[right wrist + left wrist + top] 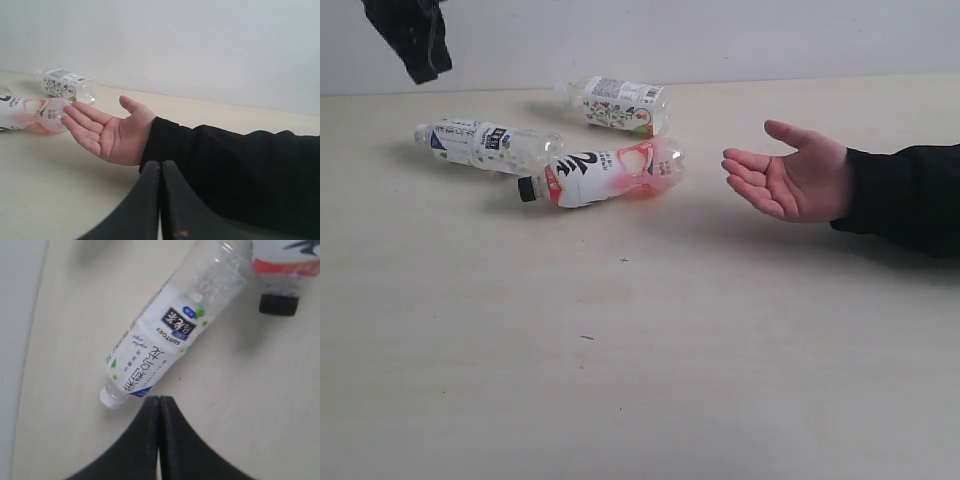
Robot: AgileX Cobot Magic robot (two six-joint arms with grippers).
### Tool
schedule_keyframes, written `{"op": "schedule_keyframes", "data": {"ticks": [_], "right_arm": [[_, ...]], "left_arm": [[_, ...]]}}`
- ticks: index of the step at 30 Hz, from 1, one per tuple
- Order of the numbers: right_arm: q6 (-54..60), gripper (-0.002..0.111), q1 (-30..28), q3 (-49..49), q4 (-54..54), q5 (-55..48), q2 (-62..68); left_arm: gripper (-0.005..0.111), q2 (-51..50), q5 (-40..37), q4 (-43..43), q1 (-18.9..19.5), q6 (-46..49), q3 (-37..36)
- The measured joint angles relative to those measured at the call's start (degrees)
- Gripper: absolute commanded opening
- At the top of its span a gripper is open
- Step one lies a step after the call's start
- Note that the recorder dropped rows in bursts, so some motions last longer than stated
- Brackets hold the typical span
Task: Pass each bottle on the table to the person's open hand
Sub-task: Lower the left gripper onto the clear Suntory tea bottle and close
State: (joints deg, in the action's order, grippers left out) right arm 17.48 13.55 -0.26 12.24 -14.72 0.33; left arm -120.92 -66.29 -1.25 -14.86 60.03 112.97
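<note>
Three bottles lie on their sides on the table. The blue-and-white bottle is at the far left. The red/pink-and-white bottle with its black cap lies beside it. The white floral bottle lies at the back. No green-and-white bottle is in view. The person's open hand hovers palm up at the right. My left gripper hangs shut and empty above the blue-and-white bottle's cap end. My right gripper is shut and empty, near the person's sleeve.
The person's black sleeve reaches in from the right edge. A pale wall runs along the table's far edge. Bare tabletop fills the foreground.
</note>
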Motion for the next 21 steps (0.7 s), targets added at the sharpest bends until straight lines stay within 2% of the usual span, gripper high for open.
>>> {"op": "schedule_keyframes", "data": {"ticks": [1,3,5,8,10,11,21], "right_arm": [[0.0,0.0,0.0,0.0,0.0,0.0,0.0],[0.0,0.0,0.0,0.0,0.0,0.0,0.0],[0.0,0.0,0.0,0.0,0.0,0.0,0.0],[0.0,0.0,0.0,0.0,0.0,0.0,0.0],[0.0,0.0,0.0,0.0,0.0,0.0,0.0],[0.0,0.0,0.0,0.0,0.0,0.0,0.0],[0.0,0.0,0.0,0.0,0.0,0.0,0.0]], "left_arm": [[0.002,-1.3,0.0,0.0,0.0,6.3,0.0],[0.015,-3.0,0.1,0.0,0.0,17.1,0.0],[0.037,-4.2,0.9,0.0,0.0,25.1,0.0],[0.073,-6.1,3.3,-0.1,0.0,31.0,0.1],[0.086,-7.4,5.4,-0.1,0.0,32.2,0.1],[0.089,-8.4,6.8,-0.1,0.0,32.5,0.1],[0.088,-13.5,12.1,-0.1,0.0,32.7,0.1]]}}
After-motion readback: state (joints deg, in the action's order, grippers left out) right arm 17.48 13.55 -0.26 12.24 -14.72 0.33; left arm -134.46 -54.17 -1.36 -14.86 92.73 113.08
